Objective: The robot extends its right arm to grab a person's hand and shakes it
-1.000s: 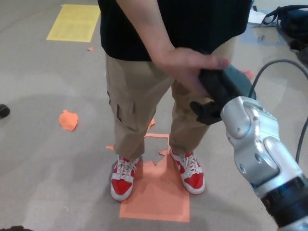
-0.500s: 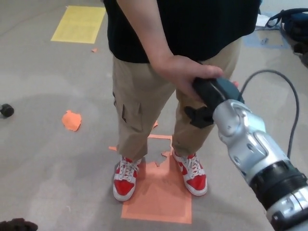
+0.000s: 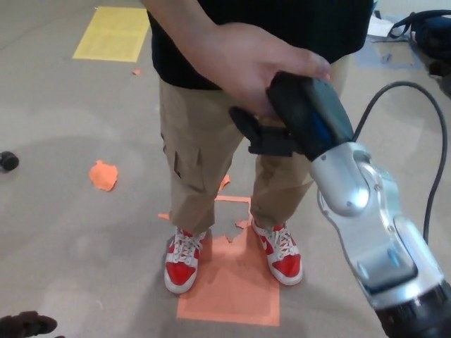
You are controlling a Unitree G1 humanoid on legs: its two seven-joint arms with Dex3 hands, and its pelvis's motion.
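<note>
The robot's right hand (image 3: 292, 116) is clasped with the person's hand (image 3: 243, 60), whose fingers wrap over its black top in front of the person's tan cargo trousers (image 3: 201, 158). Below, red-and-white sneakers (image 3: 182, 260) stand on an orange floor patch (image 3: 229, 285). A dark shape at the lower-left edge may be the left hand (image 3: 25, 325); its state cannot be told.

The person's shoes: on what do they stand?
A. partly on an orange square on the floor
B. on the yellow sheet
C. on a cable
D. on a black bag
A: both red and white shoes overlap the upper edge of the orange square.
</note>
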